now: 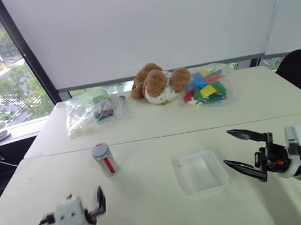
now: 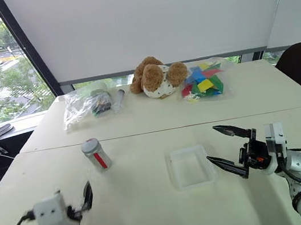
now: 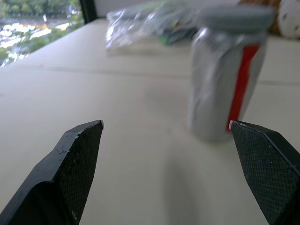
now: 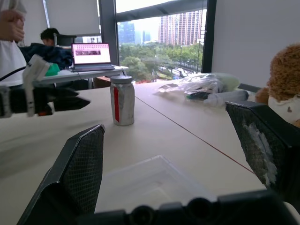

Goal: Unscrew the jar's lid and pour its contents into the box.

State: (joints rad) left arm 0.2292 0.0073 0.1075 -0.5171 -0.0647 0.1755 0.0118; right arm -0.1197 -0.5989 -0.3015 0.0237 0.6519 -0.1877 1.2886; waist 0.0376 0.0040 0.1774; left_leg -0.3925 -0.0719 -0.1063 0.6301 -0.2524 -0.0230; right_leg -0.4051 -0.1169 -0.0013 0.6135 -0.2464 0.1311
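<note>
On the near table, left of centre, the jar [image 1: 105, 158] stands upright, long axis vertical, lid [image 1: 100, 150] on top, red stripe facing the robot. The box [image 1: 200, 170] lies flat to its right, well apart. Left gripper [image 1: 100, 200] and right gripper [image 1: 240, 150] both gape wide, holding nothing.

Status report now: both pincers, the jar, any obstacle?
Left pincer open, empty, short of jar. Right pincer open, empty, beside box. Jar upright, lid on. Nothing between.
</note>
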